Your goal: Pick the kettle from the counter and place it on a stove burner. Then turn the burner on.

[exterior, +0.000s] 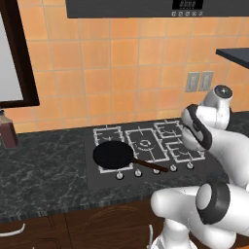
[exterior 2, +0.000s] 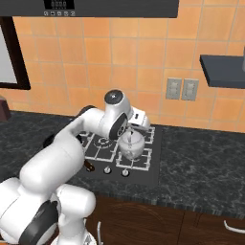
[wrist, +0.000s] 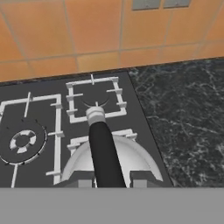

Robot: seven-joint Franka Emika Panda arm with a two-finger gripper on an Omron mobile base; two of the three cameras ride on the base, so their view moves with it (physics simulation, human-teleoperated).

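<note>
While end effector (wrist: 108, 183) clamps its dark handle, kettle (exterior 2: 131, 145) hangs directly below, over front-right stove burner (exterior 2: 136, 158)

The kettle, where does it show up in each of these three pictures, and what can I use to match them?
Left base view: hidden behind the white arm, which covers the cooktop's right side.
Right base view: the kettle hangs centre frame, over the stove burner at the cooktop's front right, under the gripper.
Hand view: kettle bottom centre, dark handle running up.
Shared landmark: the central ringed burner.
</note>
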